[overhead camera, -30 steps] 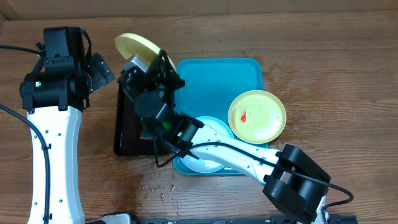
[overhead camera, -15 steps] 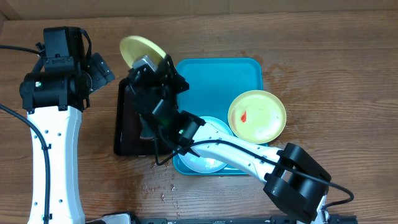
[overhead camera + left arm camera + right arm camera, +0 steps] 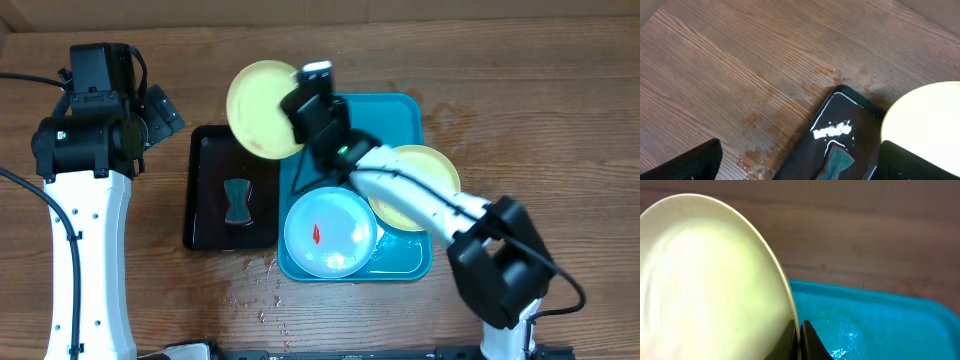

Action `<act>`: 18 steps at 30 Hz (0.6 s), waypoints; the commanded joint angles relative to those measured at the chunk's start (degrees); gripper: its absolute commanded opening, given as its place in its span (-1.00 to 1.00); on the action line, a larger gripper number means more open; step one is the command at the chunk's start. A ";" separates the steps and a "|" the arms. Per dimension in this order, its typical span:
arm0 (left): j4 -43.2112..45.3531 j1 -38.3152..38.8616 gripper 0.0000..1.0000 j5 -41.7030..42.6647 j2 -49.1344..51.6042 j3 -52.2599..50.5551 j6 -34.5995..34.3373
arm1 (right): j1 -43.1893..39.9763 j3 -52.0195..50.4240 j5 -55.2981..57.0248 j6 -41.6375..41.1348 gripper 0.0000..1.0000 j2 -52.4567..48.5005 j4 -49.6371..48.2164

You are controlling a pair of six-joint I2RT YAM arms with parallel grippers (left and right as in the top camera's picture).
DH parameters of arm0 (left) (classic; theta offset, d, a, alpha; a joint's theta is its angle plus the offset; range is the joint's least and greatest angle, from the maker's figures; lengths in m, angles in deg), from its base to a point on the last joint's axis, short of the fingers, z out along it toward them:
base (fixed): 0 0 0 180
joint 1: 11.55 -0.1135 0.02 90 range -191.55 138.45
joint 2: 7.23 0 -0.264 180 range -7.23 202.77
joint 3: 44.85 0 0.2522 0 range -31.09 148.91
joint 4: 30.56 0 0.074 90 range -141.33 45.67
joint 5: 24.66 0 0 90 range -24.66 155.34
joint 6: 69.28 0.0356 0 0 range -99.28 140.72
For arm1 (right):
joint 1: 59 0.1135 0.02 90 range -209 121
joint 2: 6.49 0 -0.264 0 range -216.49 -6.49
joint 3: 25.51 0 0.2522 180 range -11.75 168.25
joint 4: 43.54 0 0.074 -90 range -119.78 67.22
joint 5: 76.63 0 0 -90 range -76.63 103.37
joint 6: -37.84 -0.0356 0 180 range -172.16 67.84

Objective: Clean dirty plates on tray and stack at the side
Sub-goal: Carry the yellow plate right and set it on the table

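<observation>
**One pinching, one spread**

Your right gripper (image 3: 303, 110) is pinching the rim of a yellow plate (image 3: 258, 108) at the ten o'clock corner of the teal tray (image 3: 392, 112). Your left gripper (image 3: 158, 112) is hovering spread wide at nine o'clock.

teal tray (image 3: 400, 112), pale yellow plate (image 3: 258, 108), black tray (image 3: 205, 185)

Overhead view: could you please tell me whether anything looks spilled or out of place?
Yes: water drops dot the wood by the black tray's near edge, likely splash from washing. One yellow plate overhangs the teal tray's right rim instead of lying inside it.
</observation>
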 commanded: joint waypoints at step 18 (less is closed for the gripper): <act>-0.04 0.02 1.00 0.02 0.22 0.46 -1.22 | -48.30 0.90 -39.39 -6.27 -0.93 5.92 19.58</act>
